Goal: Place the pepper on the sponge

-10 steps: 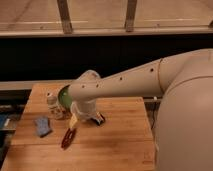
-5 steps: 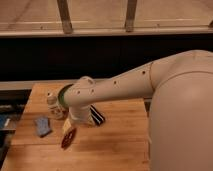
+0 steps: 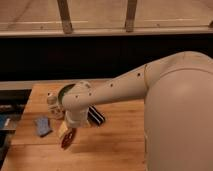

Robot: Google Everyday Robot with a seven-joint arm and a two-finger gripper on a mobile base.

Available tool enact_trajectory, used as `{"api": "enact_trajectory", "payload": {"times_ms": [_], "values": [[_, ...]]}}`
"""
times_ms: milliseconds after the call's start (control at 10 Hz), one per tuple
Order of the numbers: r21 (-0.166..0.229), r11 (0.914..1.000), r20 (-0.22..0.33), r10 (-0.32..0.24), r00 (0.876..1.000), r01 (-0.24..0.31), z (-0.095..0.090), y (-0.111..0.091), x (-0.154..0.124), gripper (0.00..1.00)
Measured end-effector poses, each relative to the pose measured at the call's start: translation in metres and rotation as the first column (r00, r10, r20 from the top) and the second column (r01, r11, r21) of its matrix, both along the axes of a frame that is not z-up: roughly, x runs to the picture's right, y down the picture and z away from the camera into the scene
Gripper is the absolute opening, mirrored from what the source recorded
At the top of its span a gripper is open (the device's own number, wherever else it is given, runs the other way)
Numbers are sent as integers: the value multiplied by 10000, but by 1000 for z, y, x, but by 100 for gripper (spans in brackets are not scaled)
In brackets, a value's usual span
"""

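Observation:
The dark red pepper (image 3: 68, 139) is near the front left of the wooden table (image 3: 115, 145), tilted with its upper end right under my gripper (image 3: 67, 131). The gripper hangs from the white arm that reaches in from the right, and it touches or covers the top of the pepper. The blue-grey sponge (image 3: 42, 126) lies flat on the table a short way to the left of the gripper, apart from the pepper.
A green plate (image 3: 64, 91) sits behind the wrist, partly hidden by the arm. A small light bottle (image 3: 51, 100) stands beside it. A black bar-shaped object (image 3: 96, 116) lies right of the gripper. The table's left edge is close to the sponge.
The wrist and forearm have swung left and lower over the pepper. The pepper and the sponge stay almost where they were.

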State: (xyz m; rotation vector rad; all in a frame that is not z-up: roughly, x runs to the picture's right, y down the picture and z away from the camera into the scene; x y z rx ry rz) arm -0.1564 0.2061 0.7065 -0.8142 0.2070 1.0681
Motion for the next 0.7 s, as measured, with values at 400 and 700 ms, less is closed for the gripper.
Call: {"api": "enact_trajectory", "payload": {"times_ms": [400, 700], "values": [[-284, 9983, -108, -503, 9987, 500, 13, 12, -13, 80], [-696, 9951, -196, -719, 9972, 704, 38, 29, -26, 80]]}}
